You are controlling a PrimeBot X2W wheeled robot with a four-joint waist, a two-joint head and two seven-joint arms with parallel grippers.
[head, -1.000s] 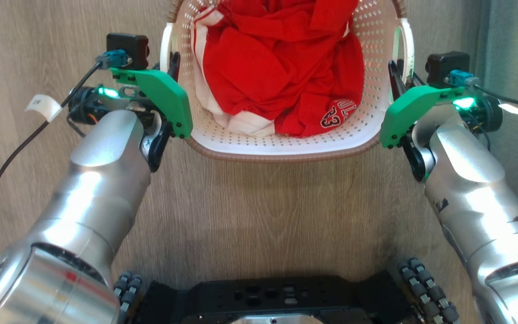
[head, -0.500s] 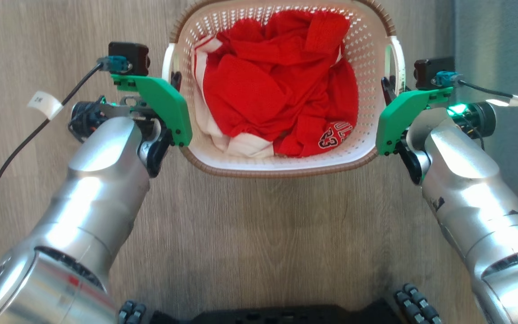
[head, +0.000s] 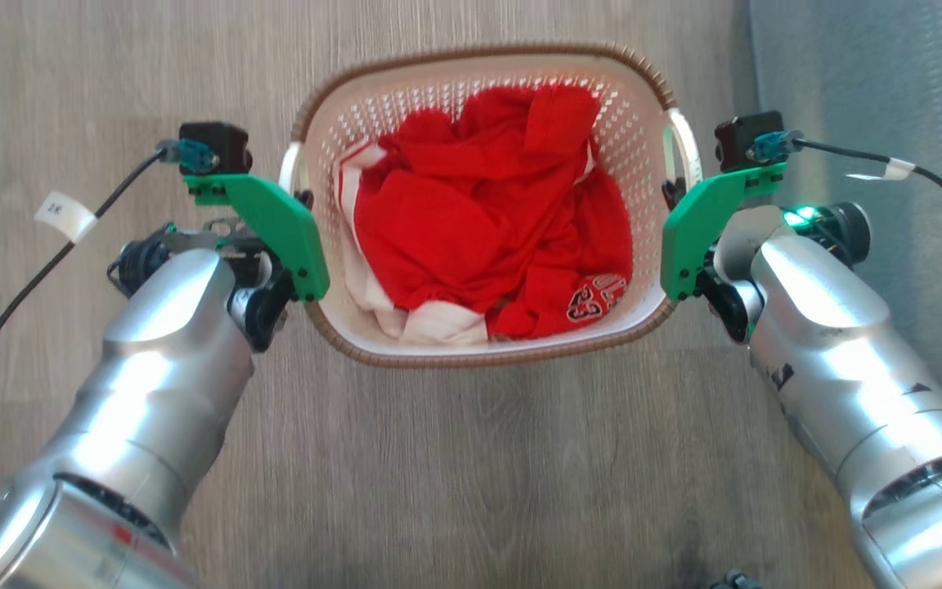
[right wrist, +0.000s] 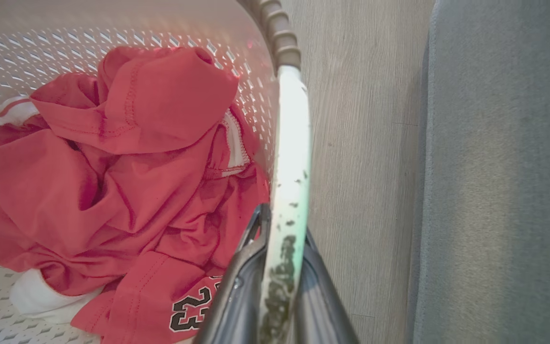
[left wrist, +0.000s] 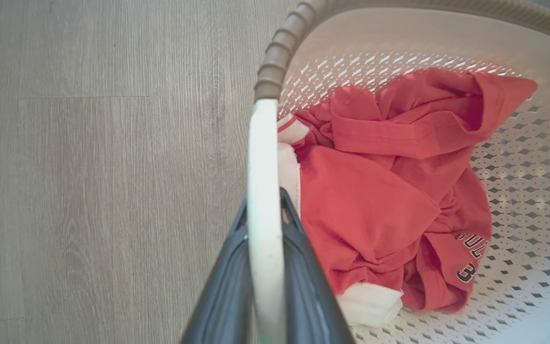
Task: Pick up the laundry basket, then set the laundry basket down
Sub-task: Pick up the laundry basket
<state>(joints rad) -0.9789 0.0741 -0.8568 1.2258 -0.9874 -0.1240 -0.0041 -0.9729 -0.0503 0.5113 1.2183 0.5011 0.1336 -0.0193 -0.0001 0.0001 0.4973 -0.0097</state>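
Observation:
The laundry basket (head: 481,358) is white and perforated with a brown braided rim, seen from above over the wooden floor. Red-and-white clothing (head: 487,237) fills it. My left gripper (head: 301,200) is shut on the basket's left white handle (head: 286,168). My right gripper (head: 671,192) is shut on the right white handle (head: 686,143). In the left wrist view the dark fingers (left wrist: 227,286) of the left gripper (left wrist: 264,203) pinch the handle (left wrist: 262,143) beside the rim (left wrist: 280,52). In the right wrist view the right gripper (right wrist: 284,224) clamps the speckled handle (right wrist: 293,143).
A grey soft surface (head: 872,98) borders the floor on the right, close to the right arm, and shows in the right wrist view (right wrist: 504,167). Wood-look floor (head: 471,474) stretches in front and to the left. Black tagged cables (head: 54,237) trail from both wrists.
The head view has shifted and the robot's base has left its bottom edge. The basket, with both grippers still on its handles, now shows whole, smaller and lower in the picture.

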